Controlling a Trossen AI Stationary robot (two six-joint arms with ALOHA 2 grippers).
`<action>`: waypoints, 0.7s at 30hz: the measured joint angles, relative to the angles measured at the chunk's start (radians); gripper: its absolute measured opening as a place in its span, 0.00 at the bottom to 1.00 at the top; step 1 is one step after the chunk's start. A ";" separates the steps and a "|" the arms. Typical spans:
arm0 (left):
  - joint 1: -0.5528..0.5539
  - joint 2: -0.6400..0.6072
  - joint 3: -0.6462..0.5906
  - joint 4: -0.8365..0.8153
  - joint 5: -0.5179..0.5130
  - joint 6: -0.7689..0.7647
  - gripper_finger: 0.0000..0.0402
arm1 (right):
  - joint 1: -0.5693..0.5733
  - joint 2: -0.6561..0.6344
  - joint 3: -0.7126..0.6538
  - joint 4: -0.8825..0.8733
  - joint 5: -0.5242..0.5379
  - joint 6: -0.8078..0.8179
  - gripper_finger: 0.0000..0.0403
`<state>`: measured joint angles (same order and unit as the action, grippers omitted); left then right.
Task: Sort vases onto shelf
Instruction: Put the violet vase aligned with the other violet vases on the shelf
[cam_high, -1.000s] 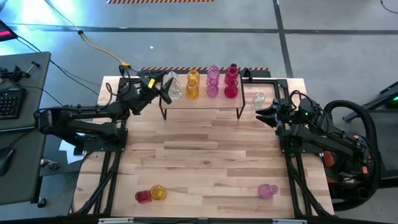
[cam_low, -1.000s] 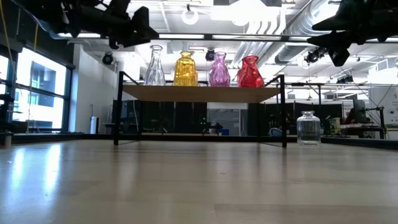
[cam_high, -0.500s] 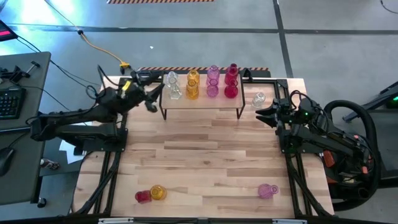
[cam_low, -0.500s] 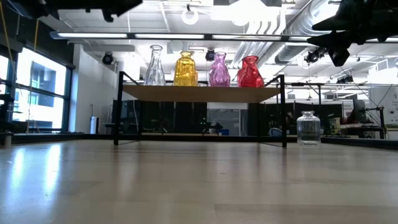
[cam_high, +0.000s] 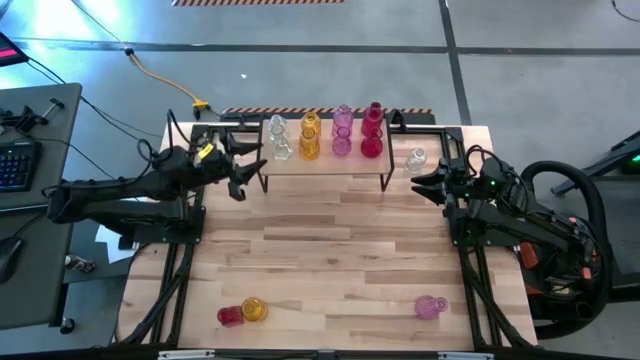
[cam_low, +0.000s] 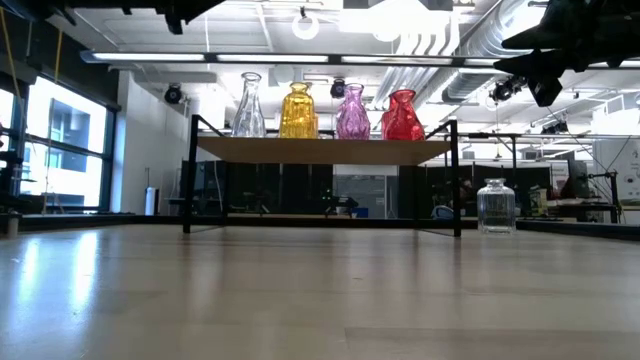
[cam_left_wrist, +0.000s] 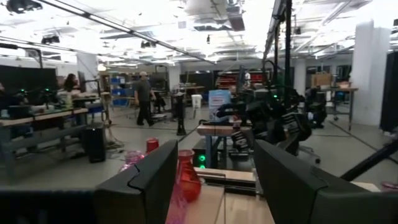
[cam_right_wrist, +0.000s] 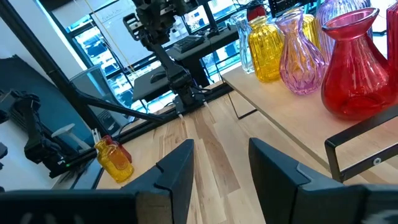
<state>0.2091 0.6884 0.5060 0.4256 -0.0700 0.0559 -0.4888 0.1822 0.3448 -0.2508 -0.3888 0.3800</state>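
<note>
Eight vases (cam_low: 323, 113) up on the shelf (cam_low: 320, 150), stragglers down on the table (cam_high: 320, 260).
Left claw (cam_high: 240, 172) empty, parted; right claw (cam_high: 428, 186) likewise, well above clear jar's height.

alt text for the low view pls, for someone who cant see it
Four glass vases stand in a row on a low wooden shelf with black legs: clear vase, yellow vase, pink vase, red vase. A small clear jar-shaped vase sits on the table to the shelf's right, and dark robot arm parts show at both top corners.
</note>
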 joint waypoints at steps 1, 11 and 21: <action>-0.006 0.002 0.000 0.001 0.000 0.000 0.50 | 0.000 0.000 0.000 0.000 0.000 -0.003 0.34; -0.036 0.010 0.000 0.030 -0.053 -0.109 0.50 | -0.001 0.000 0.000 -0.002 0.003 -0.248 0.34; -0.042 0.063 0.070 0.049 -0.059 -0.133 0.50 | -0.001 0.001 0.000 0.002 0.012 -0.424 0.34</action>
<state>0.1667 0.7511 0.5765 0.4748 -0.1295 -0.0769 -0.4900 0.1829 0.3450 -0.2489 -0.3765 -0.0444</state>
